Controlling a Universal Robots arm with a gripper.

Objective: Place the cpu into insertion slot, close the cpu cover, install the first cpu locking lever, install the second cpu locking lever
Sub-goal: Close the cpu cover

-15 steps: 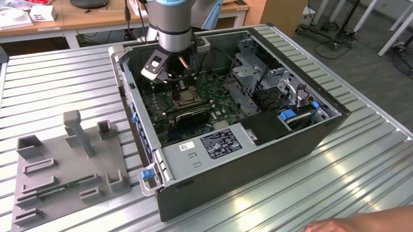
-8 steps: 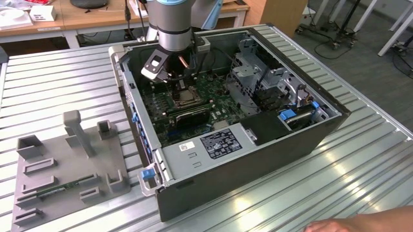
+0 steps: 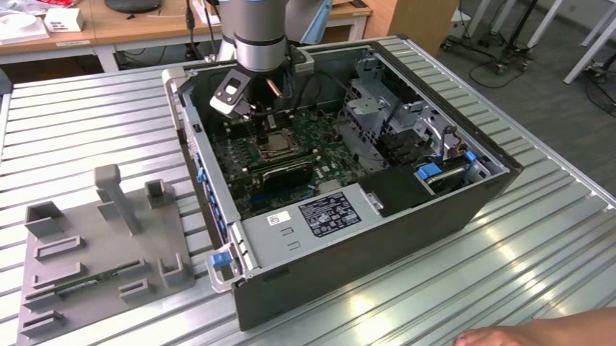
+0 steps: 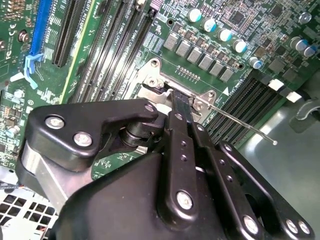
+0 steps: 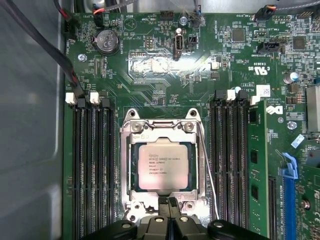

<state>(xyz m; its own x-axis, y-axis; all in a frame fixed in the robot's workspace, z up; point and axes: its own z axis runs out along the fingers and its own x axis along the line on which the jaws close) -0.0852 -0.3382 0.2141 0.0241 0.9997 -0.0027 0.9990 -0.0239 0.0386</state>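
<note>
The cpu [image 5: 164, 167], a silvery square chip, lies flat in the insertion slot [image 3: 277, 145] on the green board. The cpu cover [image 5: 131, 170], a silvery metal frame, lies down around it. A thin wire locking lever [image 5: 207, 170] runs along one side of the socket and stands out at a slant over the memory slots [image 4: 240, 122]. My gripper [image 5: 168, 202] is shut, its black fingertips [image 4: 178, 100] together at the edge of the cover with nothing seen between them. In the exterior view the gripper [image 3: 258, 115] hangs inside the open computer case, just above the socket.
Long black memory slots [image 5: 90, 165] flank the socket on both sides. A drive cage [image 3: 380, 108] and the power supply [image 3: 322, 213] crowd the case. A grey fixture tray [image 3: 97, 245] lies at the exterior view's left. A person's hand [image 3: 539, 333] rests at the lower right.
</note>
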